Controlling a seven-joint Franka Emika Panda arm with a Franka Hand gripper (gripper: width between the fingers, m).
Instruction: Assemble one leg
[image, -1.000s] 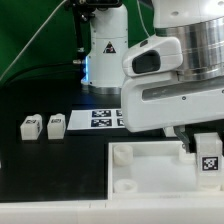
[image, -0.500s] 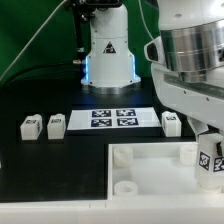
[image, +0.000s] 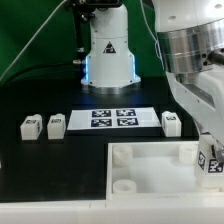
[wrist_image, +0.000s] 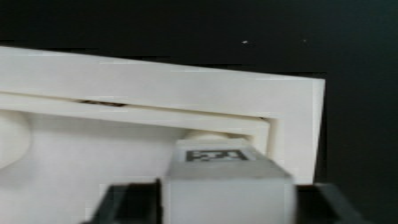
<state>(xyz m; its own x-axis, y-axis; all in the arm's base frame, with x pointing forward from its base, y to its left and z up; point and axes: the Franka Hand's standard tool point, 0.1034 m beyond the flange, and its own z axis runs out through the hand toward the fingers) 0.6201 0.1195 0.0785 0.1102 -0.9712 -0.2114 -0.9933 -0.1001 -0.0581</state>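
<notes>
My gripper (image: 212, 163) is shut on a white leg (image: 212, 161) with a black-and-white tag, holding it upright over the corner of the large white table top (image: 150, 172) at the exterior view's right. In the wrist view the leg (wrist_image: 226, 175) sits between my dark fingers (wrist_image: 134, 203), right over a round corner socket (wrist_image: 210, 134) of the top (wrist_image: 160, 85). Three more legs lie on the black table: two at the exterior view's left (image: 31, 126) (image: 56, 125), one by the marker board's right end (image: 171, 122).
The marker board (image: 113, 118) lies behind the top, in front of the robot base (image: 108, 55). A second socket (image: 122, 154) and a third (image: 125, 187) show on the top's left side. My arm's white body fills the exterior view's upper right.
My arm has swung toward the exterior view's right, uncovering the marker board and the third loose leg. The held leg has stayed over the top's corner and turned about its upright axis.
</notes>
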